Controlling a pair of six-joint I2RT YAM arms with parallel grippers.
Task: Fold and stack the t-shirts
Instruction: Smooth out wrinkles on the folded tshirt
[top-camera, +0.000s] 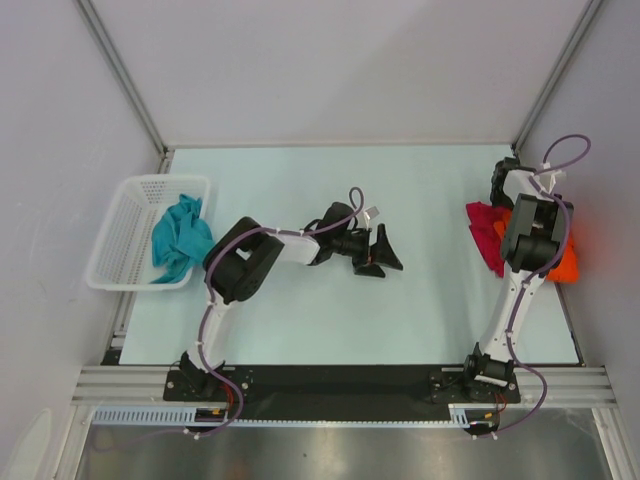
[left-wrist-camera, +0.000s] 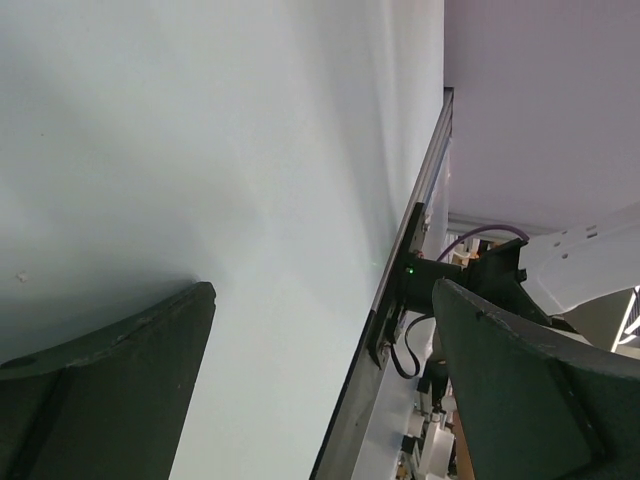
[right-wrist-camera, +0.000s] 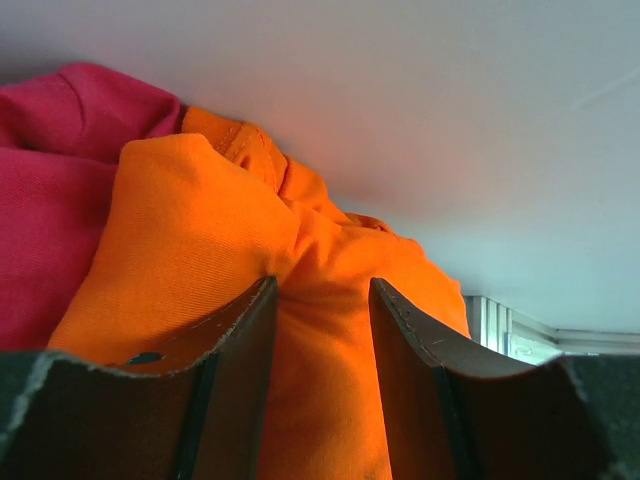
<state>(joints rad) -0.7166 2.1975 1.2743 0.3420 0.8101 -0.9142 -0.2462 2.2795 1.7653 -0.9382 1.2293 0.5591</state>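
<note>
At the orange shirt (right-wrist-camera: 200, 220), my right claw (right-wrist-camera: 320, 295) is part open, with the red shirt (right-wrist-camera: 50, 190) touching at the left. I'd close slowly and take only the orange cloth. That arm reaches far right, wrist bent down. My left claw (top-camera: 383, 258) hangs wide apart over the surface (top-camera: 400, 320). The teal shirt (top-camera: 180, 240) lies in the basket (top-camera: 110, 215), left.
</note>
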